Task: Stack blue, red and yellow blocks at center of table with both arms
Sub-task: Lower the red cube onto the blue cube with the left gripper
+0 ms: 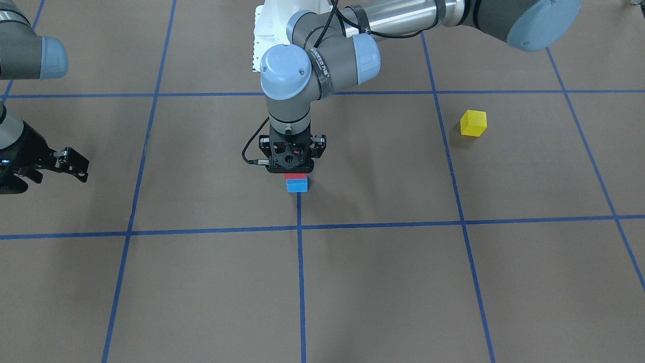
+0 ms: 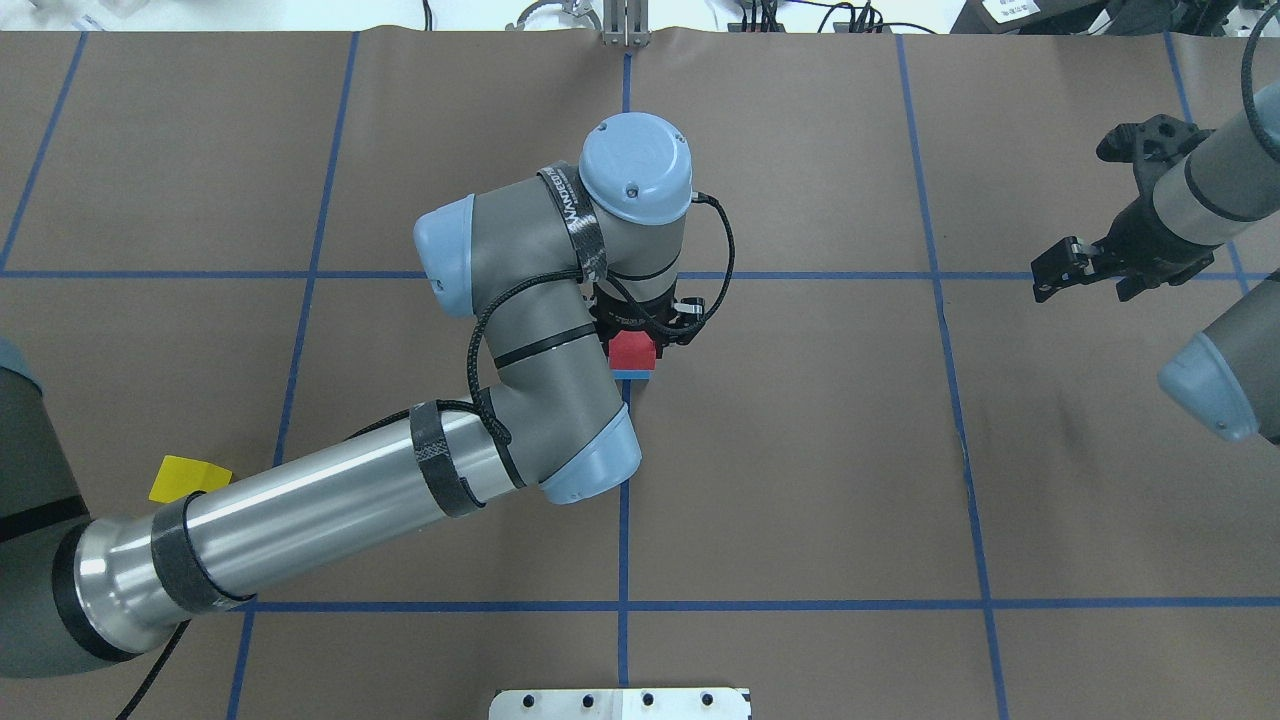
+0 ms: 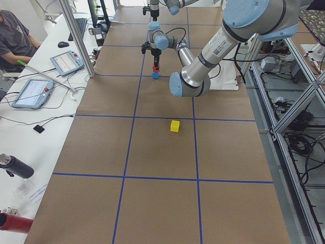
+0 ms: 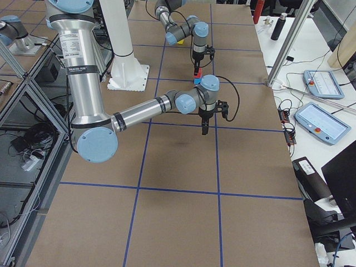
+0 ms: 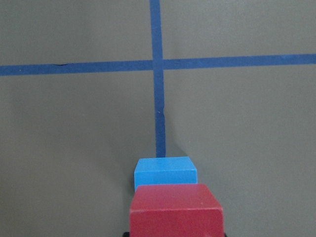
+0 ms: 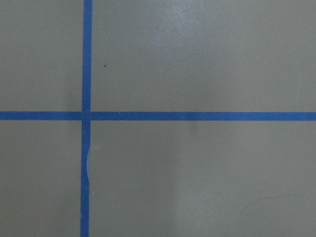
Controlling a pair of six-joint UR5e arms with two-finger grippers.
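The left gripper (image 1: pixel 296 172) stands upright at the middle of the table (image 1: pixel 383 282), clamped on the red block (image 1: pixel 296 176), a matte, square-edged cube. Only the cube's lower strip shows beneath the gripper's black body. A fingertip shows against the red block in the left and right views. Directly under the gripper sits the blue block (image 1: pixel 297 186), a cube of the same plain finish, on a line of blue tape (image 1: pixel 301 282) that grids the dull brown paper covering. The red block appears to meet the blue one, though whether it rests on it or hangs just above cannot be made out. In the left wrist view the red block is cut off by the bottom edge. The yellow block (image 1: pixel 473 123), a glossy-looking cube, lies well apart from this gripper, out toward the left arm's own side; from overhead the forearm covers part of it. The right gripper (image 1: pixel 75 165), its fingers apart and holding nothing, hangs well away on the stack's other side.
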